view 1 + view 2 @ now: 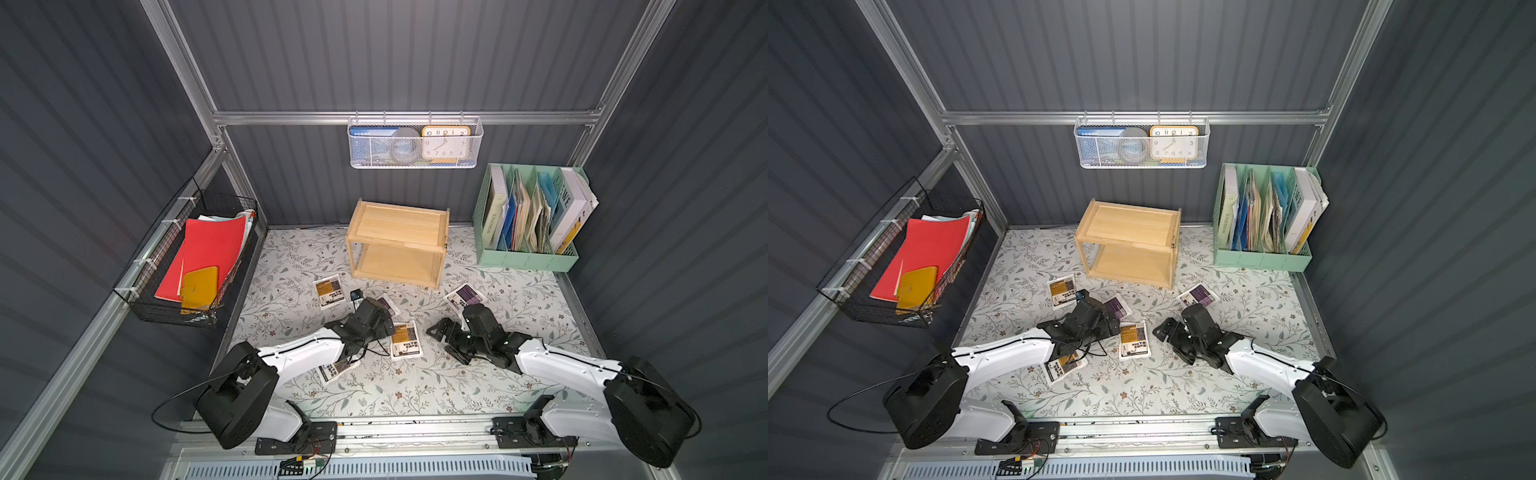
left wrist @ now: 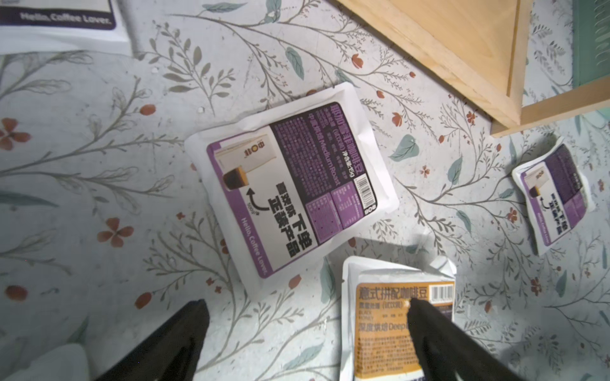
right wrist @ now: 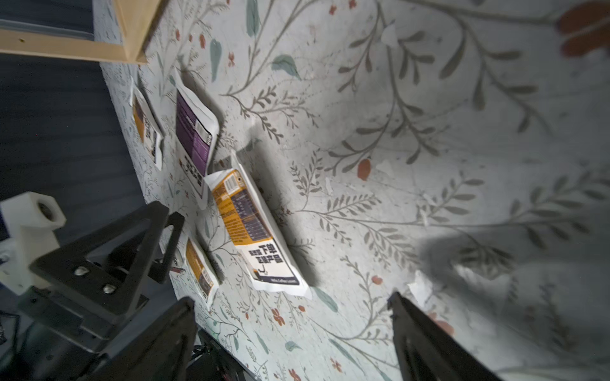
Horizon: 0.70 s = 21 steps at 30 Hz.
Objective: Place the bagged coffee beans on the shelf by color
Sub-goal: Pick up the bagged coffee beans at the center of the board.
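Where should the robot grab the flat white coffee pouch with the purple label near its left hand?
Probably its plain white sealed rim nearest the open left gripper, coming down from above. The purple-labelled white pouch lies flat on the flowered mat, so only a thin edge gives the jaws something to pinch.

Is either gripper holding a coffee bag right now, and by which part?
Nothing is held. The left gripper and the right gripper both stand open and empty.
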Motion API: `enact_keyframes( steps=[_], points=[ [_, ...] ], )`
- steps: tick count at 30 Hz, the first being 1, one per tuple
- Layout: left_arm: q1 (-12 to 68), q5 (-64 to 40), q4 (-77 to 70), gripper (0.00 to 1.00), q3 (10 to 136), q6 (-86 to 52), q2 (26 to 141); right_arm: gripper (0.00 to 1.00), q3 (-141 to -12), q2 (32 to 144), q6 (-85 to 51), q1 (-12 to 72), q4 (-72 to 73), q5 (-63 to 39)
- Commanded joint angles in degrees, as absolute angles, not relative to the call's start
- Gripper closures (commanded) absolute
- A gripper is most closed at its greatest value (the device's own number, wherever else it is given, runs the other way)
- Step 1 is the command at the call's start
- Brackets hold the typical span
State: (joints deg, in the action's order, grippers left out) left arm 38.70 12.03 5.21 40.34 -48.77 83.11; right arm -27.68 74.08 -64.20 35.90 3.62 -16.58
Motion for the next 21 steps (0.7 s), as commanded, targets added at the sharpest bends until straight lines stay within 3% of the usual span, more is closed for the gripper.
enact_keyframes(
  steps=[1,21],
  points=[
    [38.93,12.97,5.41,0.0,42.44,-45.52,85.96,0.09,-28.38,78.61,-61.44,35.72,6.78,-23.35],
    [39.59,15.6,11.47,0.0,47.1,-43.18,96.41,0.25,-28.66,94.23,-65.32,38.15,23.67,-29.61]
  ],
)
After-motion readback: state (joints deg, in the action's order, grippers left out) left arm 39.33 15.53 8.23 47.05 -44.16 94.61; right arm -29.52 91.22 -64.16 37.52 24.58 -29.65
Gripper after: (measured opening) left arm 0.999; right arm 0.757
